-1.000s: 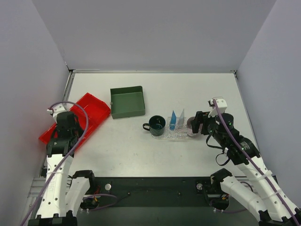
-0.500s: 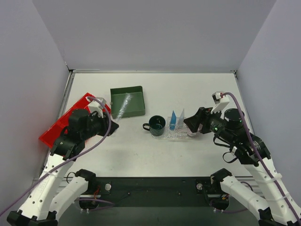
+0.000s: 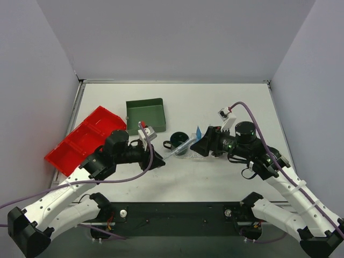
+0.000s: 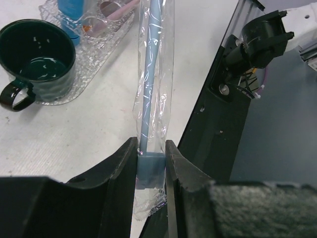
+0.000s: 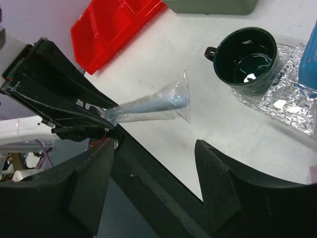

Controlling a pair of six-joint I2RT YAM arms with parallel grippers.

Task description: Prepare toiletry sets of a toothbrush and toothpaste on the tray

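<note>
Left arm has swung from over the red bin point(image 3: 80, 145) at left to frame center within the last second. The left gripper point(image 4: 150, 166) is clamped tight on the blue base of a wrapped toothbrush point(image 4: 148, 89), which points up-right toward the mug point(image 3: 179, 142) and hangs above the table, not on the tray point(image 4: 106, 44). Right arm has come left from the tray's right end. The right gripper point(image 5: 154, 148) is spread wide with nothing in it, facing the wrapper tip from close by. A toothpaste point(image 3: 198, 133) stands on the tray right of the mug. Judgement: pick done, brush brought to the tray, looks like a handover or placement next; the set isn't complete.
</note>
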